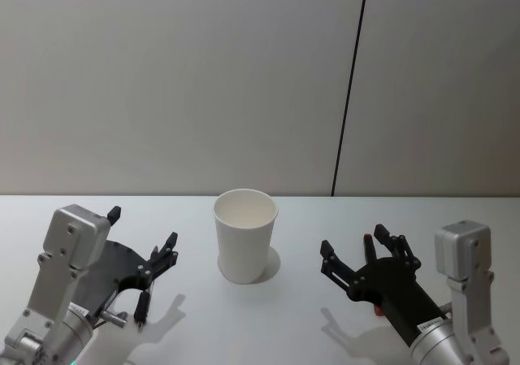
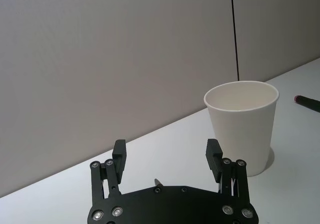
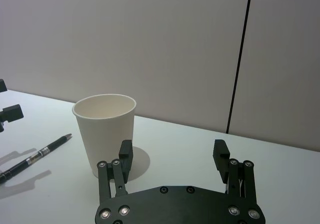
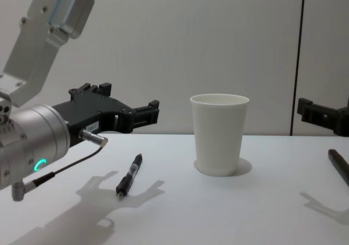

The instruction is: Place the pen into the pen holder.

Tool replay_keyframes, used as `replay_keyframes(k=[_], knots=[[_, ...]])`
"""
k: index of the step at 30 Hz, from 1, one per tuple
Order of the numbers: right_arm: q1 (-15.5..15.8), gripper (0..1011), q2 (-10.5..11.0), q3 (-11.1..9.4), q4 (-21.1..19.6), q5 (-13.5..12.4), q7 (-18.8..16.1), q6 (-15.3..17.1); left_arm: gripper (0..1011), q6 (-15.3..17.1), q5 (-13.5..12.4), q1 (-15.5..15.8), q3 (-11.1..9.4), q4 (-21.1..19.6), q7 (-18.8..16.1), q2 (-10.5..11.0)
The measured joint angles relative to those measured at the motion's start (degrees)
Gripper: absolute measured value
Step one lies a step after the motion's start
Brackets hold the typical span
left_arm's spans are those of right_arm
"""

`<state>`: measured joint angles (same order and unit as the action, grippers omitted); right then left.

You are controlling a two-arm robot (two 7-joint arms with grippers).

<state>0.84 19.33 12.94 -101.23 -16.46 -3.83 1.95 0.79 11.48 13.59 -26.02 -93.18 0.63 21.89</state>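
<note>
Findings: the surface [image 1: 268,332] carries every item. The pen holder [image 1: 244,235] stands upright at centre, with no pen in it. The left tool [image 1: 142,228] hovers to its left, jaws spread wide, gripping nothing. The right tool [image 1: 355,241] hovers opposite, likewise spread and empty. The black pen [image 4: 128,175] lies flat under the left tool. The second pen [image 4: 339,166] lies under the right tool. Assessment: grasp, carry and insertion are all outstanding.
</note>
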Motion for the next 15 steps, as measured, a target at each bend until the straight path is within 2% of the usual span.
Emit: replay_keyframes(k=[15], knots=[[0.0, 1001, 0.0, 0.0, 0.0, 0.0, 0.0, 0.0, 1003, 0.0, 0.0, 0.0, 0.0, 0.0, 0.0, 0.0]])
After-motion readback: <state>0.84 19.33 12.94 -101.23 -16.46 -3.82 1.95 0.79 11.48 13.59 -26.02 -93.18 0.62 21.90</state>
